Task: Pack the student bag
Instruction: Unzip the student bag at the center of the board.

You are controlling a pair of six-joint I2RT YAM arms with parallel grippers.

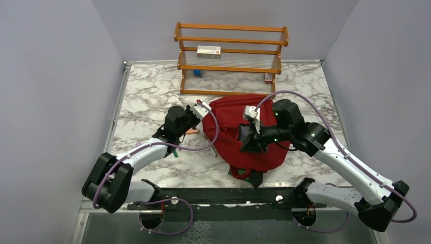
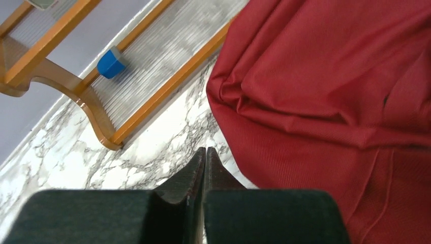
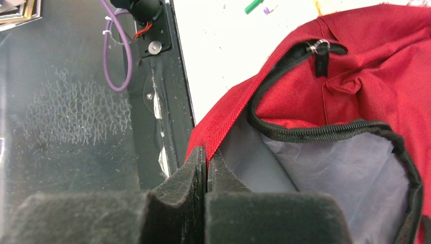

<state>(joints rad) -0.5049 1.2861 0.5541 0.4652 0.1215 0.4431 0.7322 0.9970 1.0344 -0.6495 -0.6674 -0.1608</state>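
The bag [image 1: 231, 114] lies mid-way across the table [image 1: 147, 91] before the rack [image 1: 231, 56], long axis running far to near; the right claw [image 3: 207, 152], shut, sits at the rim of its mouth [image 3: 330, 162], nearer that opening than the left claw [image 2: 206, 152], shut and empty beside the bag's left flank.

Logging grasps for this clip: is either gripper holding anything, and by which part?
Left gripper: shut, empty. Right gripper: shut, apparently pinching the student bag by its opening's red rim.
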